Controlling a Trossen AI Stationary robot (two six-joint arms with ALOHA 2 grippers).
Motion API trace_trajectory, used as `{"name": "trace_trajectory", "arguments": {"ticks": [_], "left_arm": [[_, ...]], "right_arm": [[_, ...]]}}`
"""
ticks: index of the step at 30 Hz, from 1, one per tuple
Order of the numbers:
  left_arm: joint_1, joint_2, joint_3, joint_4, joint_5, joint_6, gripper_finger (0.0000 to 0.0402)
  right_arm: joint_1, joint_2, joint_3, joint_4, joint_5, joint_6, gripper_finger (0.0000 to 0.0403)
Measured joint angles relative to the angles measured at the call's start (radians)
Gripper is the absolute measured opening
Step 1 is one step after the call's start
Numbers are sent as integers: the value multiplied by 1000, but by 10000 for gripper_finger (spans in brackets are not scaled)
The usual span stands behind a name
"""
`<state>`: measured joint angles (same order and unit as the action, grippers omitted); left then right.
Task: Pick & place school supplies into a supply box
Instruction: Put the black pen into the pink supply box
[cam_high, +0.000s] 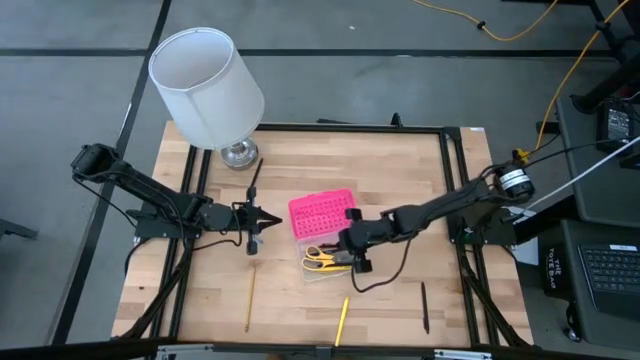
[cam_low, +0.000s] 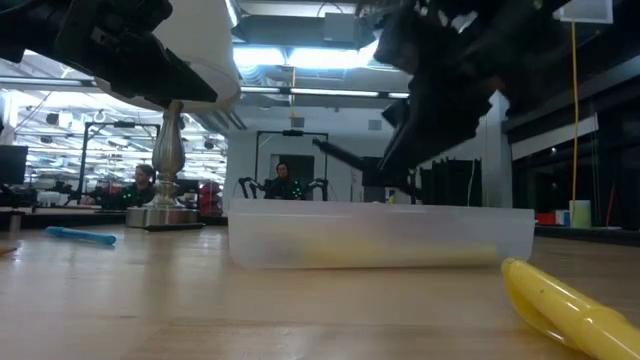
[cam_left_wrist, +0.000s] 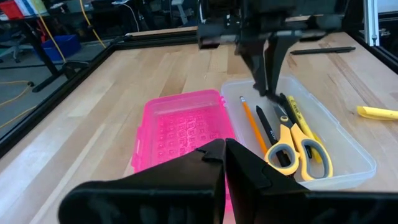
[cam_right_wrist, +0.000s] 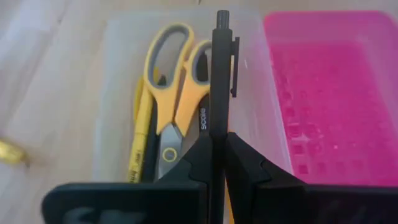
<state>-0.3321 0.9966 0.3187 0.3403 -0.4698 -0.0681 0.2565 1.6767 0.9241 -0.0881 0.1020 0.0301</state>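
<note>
- Your right gripper (cam_right_wrist: 219, 144) is pinched tight on a black pen (cam_right_wrist: 221, 74). It holds the pen just over the clear tray (cam_high: 322, 270) of the supply box.
- Your left gripper (cam_high: 268, 221) is squeezed shut with nothing in it. It hangs near the pink lid (cam_high: 322, 212), on its left side.
- You can see the pink lid lying open, touching the clear tray.
- You can see yellow scissors (cam_left_wrist: 298, 147), an orange pencil (cam_left_wrist: 252, 122), a yellow pen (cam_left_wrist: 300, 121) and a black pen (cam_left_wrist: 266, 126) lying inside the clear tray.
- You can see a yellow highlighter (cam_high: 341, 321) lying on the table (cam_high: 300, 165) near the clear tray.
- You can see a yellow pencil (cam_high: 248, 299) and a black pencil (cam_high: 424, 306) farther off from it.
- You can see a lamp (cam_high: 208, 86) standing well past the pink lid.
</note>
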Motion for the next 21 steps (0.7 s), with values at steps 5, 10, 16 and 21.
{"name": "trace_trajectory", "arguments": {"ticks": [5, 10, 16, 21], "left_arm": [[0, 0, 0, 0, 0, 0, 6], [0, 0, 0, 0, 0, 0, 6], [0, 0, 0, 0, 24, 0, 6], [0, 0, 0, 0, 27, 0, 6]], "right_arm": [[-25, 35, 0, 28, -26, -11, 32], [-35, 46, 0, 25, -25, -8, 35], [-37, 47, 0, 26, -21, 13, 36], [-38, 47, 0, 25, 7, 14, 37]]}}
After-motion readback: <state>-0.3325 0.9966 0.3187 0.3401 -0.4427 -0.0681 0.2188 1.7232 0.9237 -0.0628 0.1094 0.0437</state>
